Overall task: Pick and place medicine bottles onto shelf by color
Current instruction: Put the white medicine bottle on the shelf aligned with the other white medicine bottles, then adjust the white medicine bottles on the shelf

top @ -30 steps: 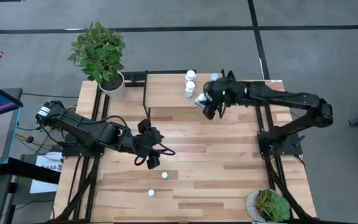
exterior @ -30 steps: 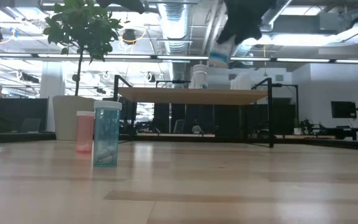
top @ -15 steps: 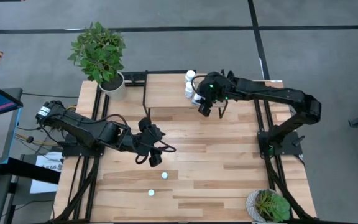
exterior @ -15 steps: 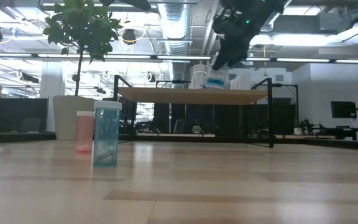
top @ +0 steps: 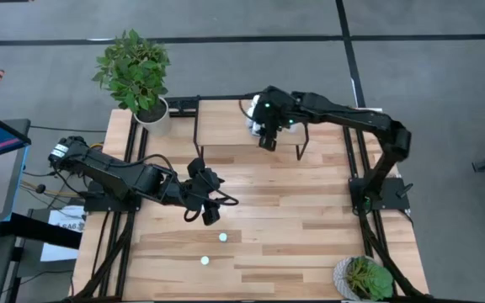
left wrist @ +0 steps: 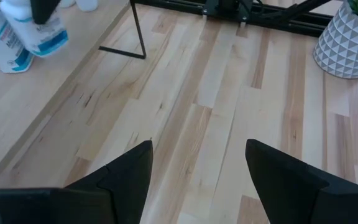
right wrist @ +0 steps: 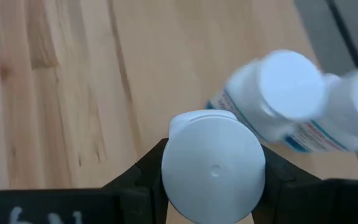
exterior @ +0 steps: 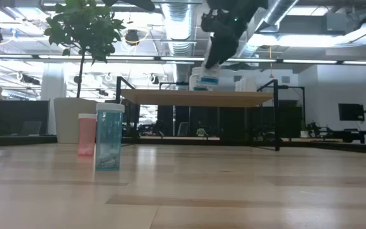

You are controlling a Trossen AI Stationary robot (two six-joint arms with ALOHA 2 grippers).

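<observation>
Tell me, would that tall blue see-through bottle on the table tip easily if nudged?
Probably. The blue bottle stands upright, tall and narrow on a small base, so a high push may topple it. It looks nearly empty, likely light. Once down, its rounded-looking body might roll on the smooth table.

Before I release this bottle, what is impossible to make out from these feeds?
- High view: the held white medicine bottle, hidden under the right claw.
- Right wrist view: the gap below that bottle, hidden by its cap; neighbouring white bottles blurred.
- Low view: the light wood shelf top is edge-on.
</observation>
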